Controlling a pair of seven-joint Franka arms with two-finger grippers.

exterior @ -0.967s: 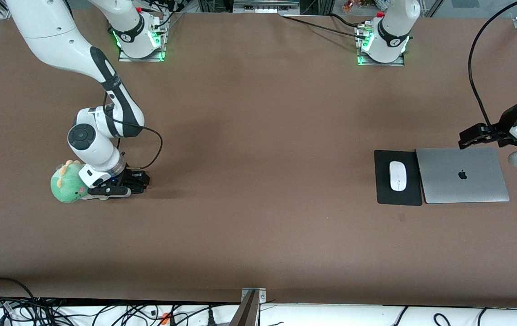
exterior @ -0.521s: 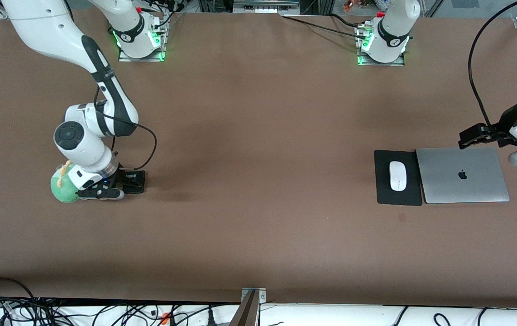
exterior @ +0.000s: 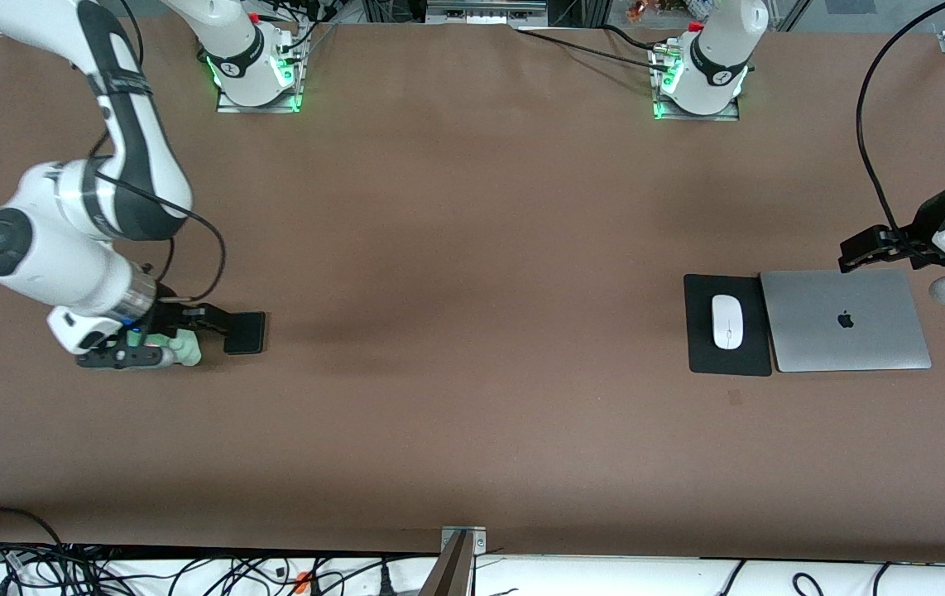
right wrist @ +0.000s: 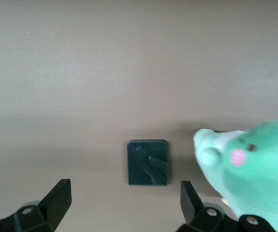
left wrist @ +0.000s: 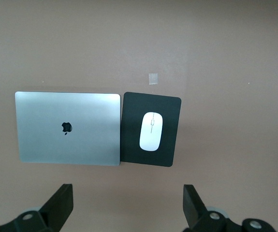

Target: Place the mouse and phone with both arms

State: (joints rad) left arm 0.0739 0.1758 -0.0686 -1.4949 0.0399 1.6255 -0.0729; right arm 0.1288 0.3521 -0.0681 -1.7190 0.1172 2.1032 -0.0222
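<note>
Both placed, I judge: mouse (exterior: 727, 322) on its pad (exterior: 727, 360), phone (exterior: 245, 333) on the counter (exterior: 472, 290). Right gripper (exterior: 191, 319) and left gripper (exterior: 870, 248) fingers wide, empty; next, retract.

One high front camera, two wrist cameras looking down.
Front and left wrist views share the mouse (exterior: 727, 321) (left wrist: 151, 131); front and right wrist share the phone (exterior: 245, 333) (right wrist: 148, 162).
</note>
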